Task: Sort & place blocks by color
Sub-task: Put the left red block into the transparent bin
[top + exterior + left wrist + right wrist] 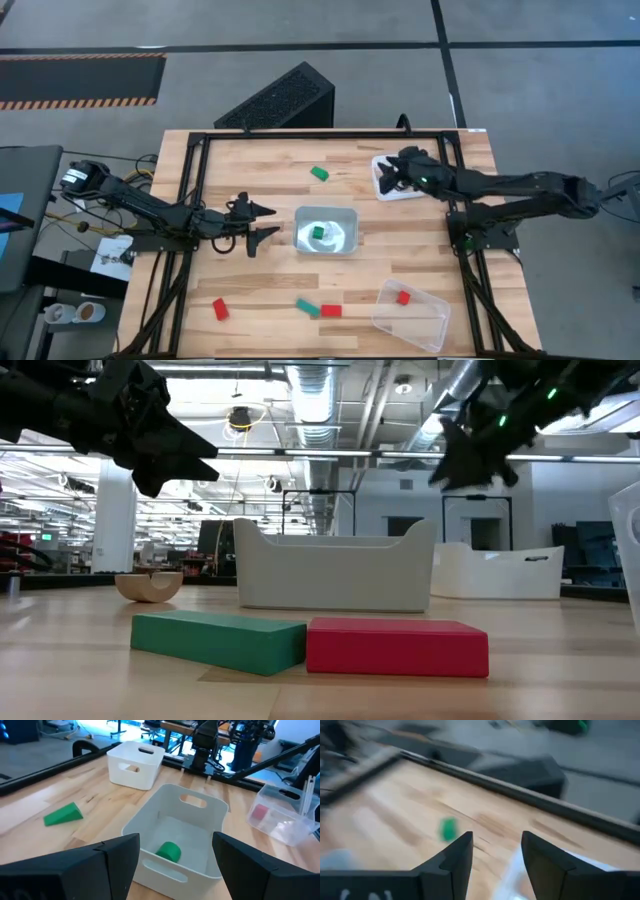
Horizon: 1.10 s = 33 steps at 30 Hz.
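My left gripper (266, 222) hangs open just left of the silvery middle tray (345, 215); in the left wrist view it (175, 862) faces that tray's near wall (165, 872), and a green round block (168, 851) lies inside. My right gripper (385, 180) is open above the white tray (410, 192) at the far right. On the table lie a green wedge (319, 173), a red block (220, 309), and a green block (218, 638) lying against a red one (397, 645). Another red block (403, 297) sits in the clear tray (425, 325). A light wood arch (150, 585) rests on the table.
A black frame rail (195, 170) runs round the table's far and side edges. Beyond the far edge stands a black box (285, 98). Bare wood lies between the green wedge and the left rail, and between the middle tray and the near blocks.
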### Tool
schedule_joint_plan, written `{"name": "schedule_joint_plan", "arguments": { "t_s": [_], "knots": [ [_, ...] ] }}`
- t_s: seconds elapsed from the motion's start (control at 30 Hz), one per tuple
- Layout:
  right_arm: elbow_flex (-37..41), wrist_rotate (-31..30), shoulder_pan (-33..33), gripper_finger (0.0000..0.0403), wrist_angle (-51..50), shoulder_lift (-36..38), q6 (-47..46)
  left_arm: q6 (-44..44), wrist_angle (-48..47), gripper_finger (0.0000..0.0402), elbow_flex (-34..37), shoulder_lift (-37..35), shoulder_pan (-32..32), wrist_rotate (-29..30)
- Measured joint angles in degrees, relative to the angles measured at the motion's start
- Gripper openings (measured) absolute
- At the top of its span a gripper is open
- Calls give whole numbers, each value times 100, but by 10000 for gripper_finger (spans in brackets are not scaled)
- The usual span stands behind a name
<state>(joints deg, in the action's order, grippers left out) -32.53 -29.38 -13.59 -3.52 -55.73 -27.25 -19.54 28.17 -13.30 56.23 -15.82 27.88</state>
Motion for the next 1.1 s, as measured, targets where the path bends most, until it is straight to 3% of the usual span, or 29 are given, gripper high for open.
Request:
{"name": "schedule_joint_plan", "arguments": {
  "t_s": [0.2, 0.47, 0.77, 1.0, 1.1],
  "knots": [
    [-9, -472, 1363, 163, 877, 476, 688, 25, 208, 237, -22, 0, 259, -352],
    [-7, -670, 2434, 146, 2174, 383, 2078, -105, -1667, 237, -1112, 120, 301, -501],
    [-13, -673, 2352, 137, 2706, 84, 2315, 265, -1453, 237, -1504, 1022, 62, -477],
    [-9, -654, 1994, 136, 3443, -386, 2505, 180, -688, 237, -1502, 1593, 60, -1222],
    [-9, -575, 1840, 137, 3833, -585, 2642, 150, -705, 237, -1502, 1622, 62, -1268]
  ]
}}
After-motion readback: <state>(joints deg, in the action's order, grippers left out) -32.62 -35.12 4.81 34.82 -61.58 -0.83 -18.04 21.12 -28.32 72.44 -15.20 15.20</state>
